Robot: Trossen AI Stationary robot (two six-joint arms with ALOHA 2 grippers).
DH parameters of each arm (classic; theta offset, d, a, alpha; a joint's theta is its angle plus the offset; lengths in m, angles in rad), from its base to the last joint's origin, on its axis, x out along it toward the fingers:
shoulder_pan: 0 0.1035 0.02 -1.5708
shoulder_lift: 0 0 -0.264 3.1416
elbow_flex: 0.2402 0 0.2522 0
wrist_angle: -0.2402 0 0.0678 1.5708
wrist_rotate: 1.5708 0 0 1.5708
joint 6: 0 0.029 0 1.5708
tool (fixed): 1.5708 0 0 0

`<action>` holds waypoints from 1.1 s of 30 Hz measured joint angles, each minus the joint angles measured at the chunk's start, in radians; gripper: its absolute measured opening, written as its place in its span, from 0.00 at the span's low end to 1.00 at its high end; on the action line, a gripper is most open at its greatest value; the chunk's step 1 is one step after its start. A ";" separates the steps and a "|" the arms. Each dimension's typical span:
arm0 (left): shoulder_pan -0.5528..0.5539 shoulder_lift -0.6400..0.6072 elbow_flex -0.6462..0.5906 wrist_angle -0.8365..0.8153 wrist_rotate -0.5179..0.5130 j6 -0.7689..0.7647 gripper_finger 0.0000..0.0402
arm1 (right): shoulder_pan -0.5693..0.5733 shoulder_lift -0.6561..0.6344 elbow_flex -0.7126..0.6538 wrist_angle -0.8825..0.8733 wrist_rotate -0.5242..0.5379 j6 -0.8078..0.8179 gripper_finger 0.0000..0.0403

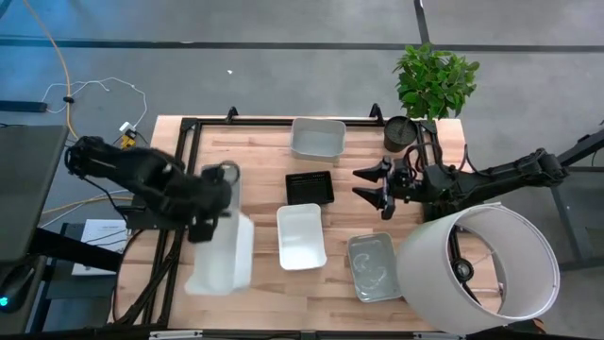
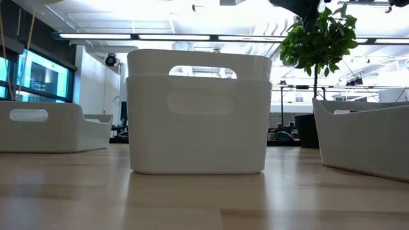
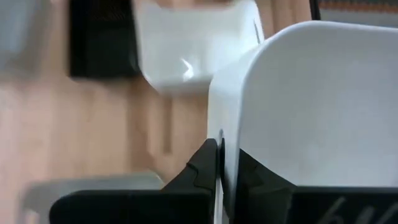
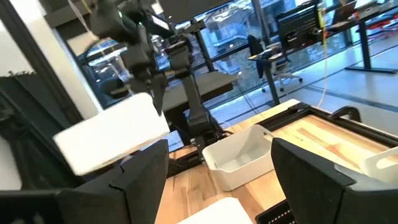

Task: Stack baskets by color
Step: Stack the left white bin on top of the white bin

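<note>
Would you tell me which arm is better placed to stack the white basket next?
The left: its tool is shut on the rim of the opaque white plastic basket. The right tool hangs open and empty.

Leafy green plant in a round black pot sits just behind the right arm's fingers. Big white lampshade hangs above the wooden table's front right corner.

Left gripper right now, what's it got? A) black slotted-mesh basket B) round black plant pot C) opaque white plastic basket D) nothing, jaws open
C: the left gripper is shut on the wall of an opaque white plastic basket, held at the table's left side, in the high and left wrist views.
</note>
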 joint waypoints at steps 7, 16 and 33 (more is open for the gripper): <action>0.163 0.162 0.180 0.006 -0.004 0.160 0.00 | 0.000 -0.002 0.000 0.005 0.013 0.019 0.67; 0.309 0.327 0.268 0.147 0.089 0.337 0.00 | 0.000 -0.078 0.001 0.060 0.052 -0.028 0.67; 0.389 0.489 0.265 0.243 0.107 0.394 0.00 | 0.000 -0.120 0.001 0.034 0.073 -0.071 0.67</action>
